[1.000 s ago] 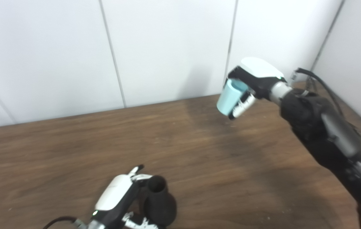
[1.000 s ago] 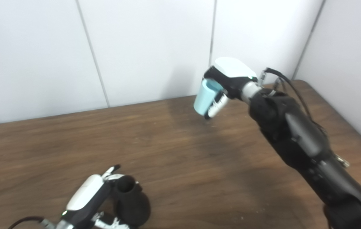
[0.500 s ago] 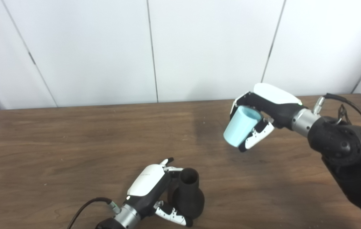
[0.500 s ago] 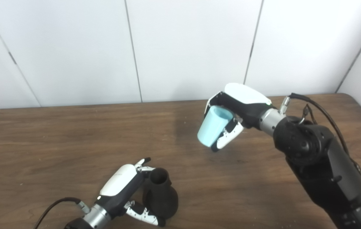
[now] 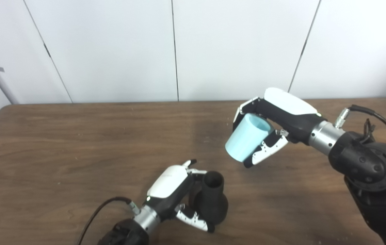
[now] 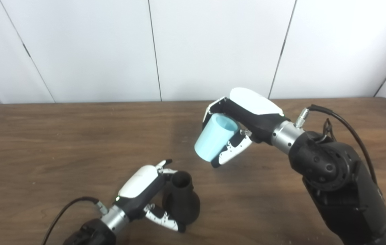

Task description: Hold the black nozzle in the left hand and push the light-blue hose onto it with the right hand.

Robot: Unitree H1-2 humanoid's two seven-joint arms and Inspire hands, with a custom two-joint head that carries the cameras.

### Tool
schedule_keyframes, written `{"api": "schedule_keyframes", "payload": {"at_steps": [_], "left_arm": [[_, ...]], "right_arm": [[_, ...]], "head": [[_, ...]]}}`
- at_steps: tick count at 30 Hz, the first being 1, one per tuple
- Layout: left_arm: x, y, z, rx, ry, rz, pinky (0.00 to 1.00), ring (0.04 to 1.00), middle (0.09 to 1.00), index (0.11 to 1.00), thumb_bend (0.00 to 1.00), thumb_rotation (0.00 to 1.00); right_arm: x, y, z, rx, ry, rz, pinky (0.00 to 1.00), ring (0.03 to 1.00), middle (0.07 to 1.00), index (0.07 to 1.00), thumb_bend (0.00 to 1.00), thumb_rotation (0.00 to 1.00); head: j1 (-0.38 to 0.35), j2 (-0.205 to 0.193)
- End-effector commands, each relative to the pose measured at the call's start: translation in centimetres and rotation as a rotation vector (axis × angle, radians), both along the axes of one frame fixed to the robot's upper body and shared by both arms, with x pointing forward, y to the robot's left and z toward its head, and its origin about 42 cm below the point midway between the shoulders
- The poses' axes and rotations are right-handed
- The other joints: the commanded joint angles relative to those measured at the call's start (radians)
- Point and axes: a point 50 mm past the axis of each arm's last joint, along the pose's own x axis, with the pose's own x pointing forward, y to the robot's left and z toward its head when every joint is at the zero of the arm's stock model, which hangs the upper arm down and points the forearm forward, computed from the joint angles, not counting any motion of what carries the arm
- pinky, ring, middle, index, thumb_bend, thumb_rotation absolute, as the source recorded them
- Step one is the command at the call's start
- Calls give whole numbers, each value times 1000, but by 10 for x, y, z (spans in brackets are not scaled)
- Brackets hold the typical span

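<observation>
Hose [image 5: 245,141] in right hand [image 5: 274,117], well apart from nozzle [image 5: 211,202].

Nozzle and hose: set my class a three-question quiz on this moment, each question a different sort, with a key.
1. True or false: the hose already touches the nozzle.
2. Which hand holds the nozzle? A) left B) right C) neither
3. Fill in: the nozzle's open end points ___.

Key
1. False. The right hand holds the hose in the air, apart from the nozzle.
2. A. The left hand has its fingers around the nozzle, low over the table.
3. Up.
</observation>
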Motion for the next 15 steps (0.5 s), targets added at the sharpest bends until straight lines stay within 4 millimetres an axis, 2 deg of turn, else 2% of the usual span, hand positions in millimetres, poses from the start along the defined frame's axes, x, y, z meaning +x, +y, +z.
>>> {"api": "schedule_keyframes", "payload": {"at_steps": [1, 8, 15], "left_arm": [[-5, 1, -17, 89, 86, -16, 1000, 719, 477, 490, 523, 0], [-7, 2, -16, 90, 96, -12, 1000, 721, 477, 490, 523, 0], [-3, 2, -14, 90, 97, -5, 1000, 721, 477, 490, 523, 0]], "right_arm": [[-6, 4, 14, 20, -69, 9, 320, 426, 482, 480, 501, 0], [-9, 13, -2, 28, -33, 30, 316, 434, 486, 482, 501, 0], [-10, 11, 0, 30, 4, 59, 310, 432, 490, 489, 500, 0]], "head": [[1, 0], [4, 10], [5, 16]]}}
